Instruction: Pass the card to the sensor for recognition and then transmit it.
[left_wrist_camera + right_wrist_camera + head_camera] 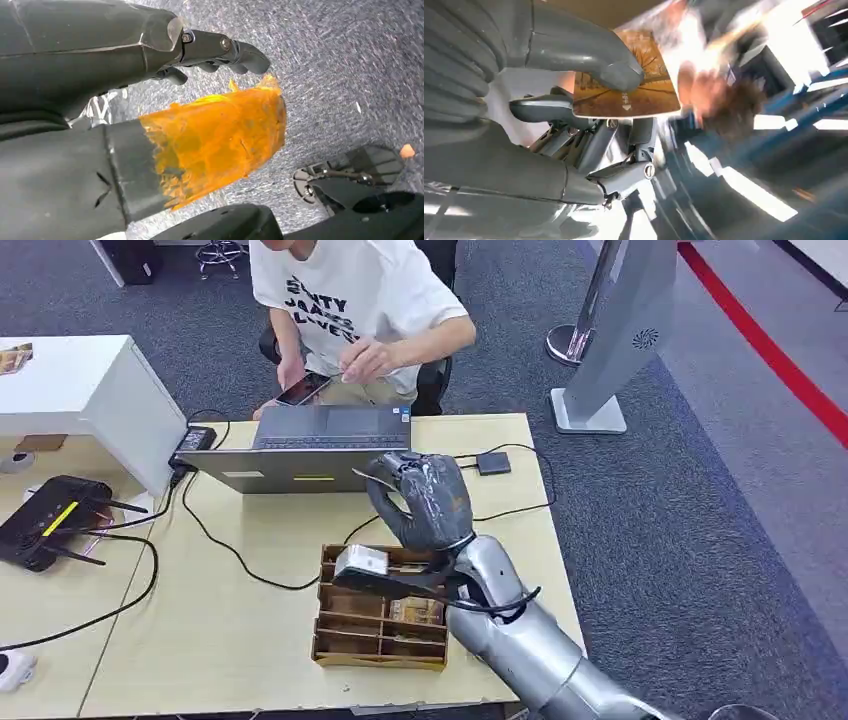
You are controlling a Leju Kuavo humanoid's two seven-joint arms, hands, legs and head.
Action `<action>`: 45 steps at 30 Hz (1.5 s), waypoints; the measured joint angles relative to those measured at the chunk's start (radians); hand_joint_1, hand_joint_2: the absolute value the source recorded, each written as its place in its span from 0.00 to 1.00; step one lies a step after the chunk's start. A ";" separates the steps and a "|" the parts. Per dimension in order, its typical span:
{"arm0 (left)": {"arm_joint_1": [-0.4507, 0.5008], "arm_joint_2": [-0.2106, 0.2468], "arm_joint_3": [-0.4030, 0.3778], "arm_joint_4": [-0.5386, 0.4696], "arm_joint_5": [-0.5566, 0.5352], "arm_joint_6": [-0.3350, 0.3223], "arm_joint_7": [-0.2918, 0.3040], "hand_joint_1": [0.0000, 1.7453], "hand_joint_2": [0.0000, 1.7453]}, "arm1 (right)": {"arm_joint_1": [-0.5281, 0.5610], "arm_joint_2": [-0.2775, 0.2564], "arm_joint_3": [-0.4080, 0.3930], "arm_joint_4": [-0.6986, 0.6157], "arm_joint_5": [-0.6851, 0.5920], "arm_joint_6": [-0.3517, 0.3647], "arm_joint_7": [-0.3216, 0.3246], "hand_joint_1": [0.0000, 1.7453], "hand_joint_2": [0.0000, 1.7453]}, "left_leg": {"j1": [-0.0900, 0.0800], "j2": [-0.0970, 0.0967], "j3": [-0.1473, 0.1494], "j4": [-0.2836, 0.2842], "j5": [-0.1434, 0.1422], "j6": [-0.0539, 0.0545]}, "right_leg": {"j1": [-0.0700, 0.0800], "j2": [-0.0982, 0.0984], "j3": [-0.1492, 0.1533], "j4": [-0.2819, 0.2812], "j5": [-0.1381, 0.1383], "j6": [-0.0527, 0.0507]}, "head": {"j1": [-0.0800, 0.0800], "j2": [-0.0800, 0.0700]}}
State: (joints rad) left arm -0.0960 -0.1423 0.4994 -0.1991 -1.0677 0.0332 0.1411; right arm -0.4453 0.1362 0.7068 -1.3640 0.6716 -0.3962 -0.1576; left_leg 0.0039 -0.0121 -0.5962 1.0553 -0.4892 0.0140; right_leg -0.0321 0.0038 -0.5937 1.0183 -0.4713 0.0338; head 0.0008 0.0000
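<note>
The right hand (420, 502) pinches the card (626, 85) between thumb and fingers, raised above the wooden tray (350, 635) just behind it, probably to carry it toward the sensor (492, 462) ahead.

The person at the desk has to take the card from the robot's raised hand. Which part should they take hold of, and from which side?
The free edge of the card, coming from the side opposite the right hand. The thumb pins one face against the fingers; the far half sticks out clear, flat and thin, suited to a pinch across its faces.
</note>
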 joint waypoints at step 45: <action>0.047 0.001 0.156 0.000 0.091 0.052 -0.026 0.00 0.00 | 0.532 -0.190 -0.281 -0.313 -0.810 0.273 -0.072 1.00 1.00 | -0.001 0.000 0.000 0.000 -0.001 0.001 | 0.000 0.000 0.000 -0.001 0.000 0.001 | 0.000 0.000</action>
State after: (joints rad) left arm -0.0485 -0.1411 0.6557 -0.1987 -0.9769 0.0855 0.1148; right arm 0.0866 -0.0534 0.4262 -1.6773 -0.1386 -0.1231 -0.2300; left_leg 0.0027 -0.0120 -0.5961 1.0553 -0.4900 0.0151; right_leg -0.0322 0.0036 -0.5934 1.0171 -0.4716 0.0344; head 0.0011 0.0000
